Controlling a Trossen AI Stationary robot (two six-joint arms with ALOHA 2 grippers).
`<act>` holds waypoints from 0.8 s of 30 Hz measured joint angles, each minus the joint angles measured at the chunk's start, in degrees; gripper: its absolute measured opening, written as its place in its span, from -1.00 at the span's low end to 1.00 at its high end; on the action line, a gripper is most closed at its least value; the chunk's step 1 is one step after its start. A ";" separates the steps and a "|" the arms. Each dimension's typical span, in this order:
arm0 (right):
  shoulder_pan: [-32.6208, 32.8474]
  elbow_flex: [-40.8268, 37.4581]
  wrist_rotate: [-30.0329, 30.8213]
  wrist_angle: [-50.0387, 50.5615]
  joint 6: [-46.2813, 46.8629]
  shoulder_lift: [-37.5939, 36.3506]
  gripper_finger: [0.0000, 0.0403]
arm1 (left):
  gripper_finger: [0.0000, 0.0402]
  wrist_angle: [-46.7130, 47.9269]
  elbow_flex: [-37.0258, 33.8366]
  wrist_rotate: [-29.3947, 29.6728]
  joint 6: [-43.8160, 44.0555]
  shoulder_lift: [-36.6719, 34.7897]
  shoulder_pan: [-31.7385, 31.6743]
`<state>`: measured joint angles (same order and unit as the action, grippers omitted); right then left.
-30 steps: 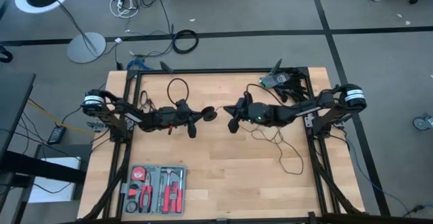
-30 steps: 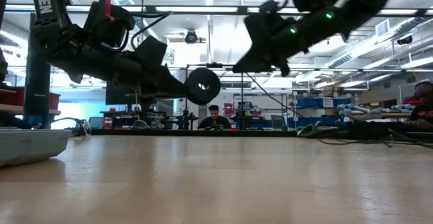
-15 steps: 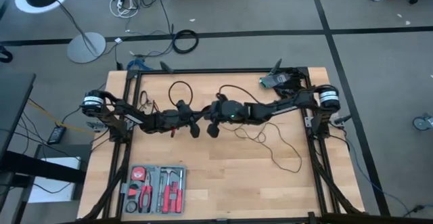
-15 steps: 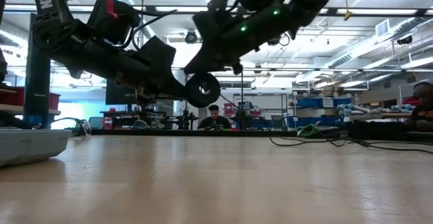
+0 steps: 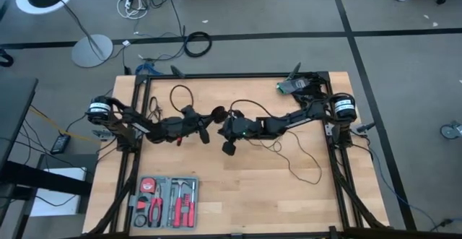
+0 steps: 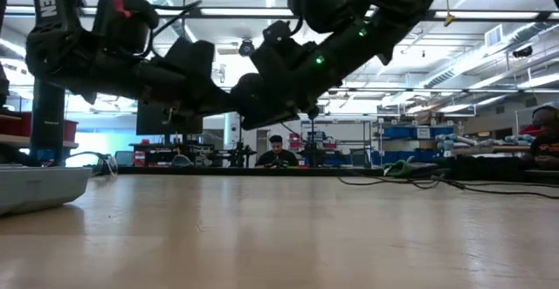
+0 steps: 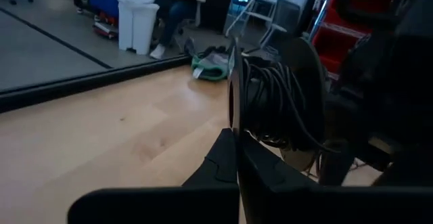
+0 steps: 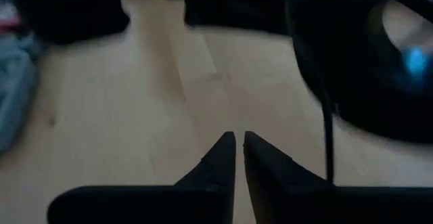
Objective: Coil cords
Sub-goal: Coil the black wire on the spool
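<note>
Robotics lab: shelving (image 6: 410,136), seated person (image 6: 277,152) behind.

Two dark jointed arms, silver-capped shoulder joints, small green lights on one.

Left gripper (image 5: 214,115) closed, raised mid-table. Right gripper (image 5: 226,123) just beside it, fingers (image 8: 220,158) nearly together, a narrow gap showing.

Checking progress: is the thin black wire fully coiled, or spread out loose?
Partly spread: loose loops of the thin black wire trail across the wooden table.
</note>
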<state>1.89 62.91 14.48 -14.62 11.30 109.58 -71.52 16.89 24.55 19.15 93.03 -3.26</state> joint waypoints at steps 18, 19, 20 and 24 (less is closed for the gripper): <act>1.78 -25.98 1.42 -52.48 -1.96 -0.04 -0.85 | -1.00 -7.18 -5.86 -2.16 0.81 0.00 0.02; 1.52 -25.08 1.42 -49.50 -1.96 -0.04 -0.84 | -1.00 -7.36 -5.86 -2.16 0.81 0.00 0.02; 1.32 -24.26 1.44 -46.27 -1.96 -0.04 -0.82 | -1.00 -7.50 -5.86 -2.16 0.81 0.00 0.02; 0.90 -21.62 1.51 -37.84 -1.94 -0.04 -0.71 | -1.00 -7.79 -5.86 -2.27 0.85 0.00 0.02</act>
<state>2.79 41.29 15.99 -52.45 9.37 109.54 -79.31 11.03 22.28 20.00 93.03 -3.25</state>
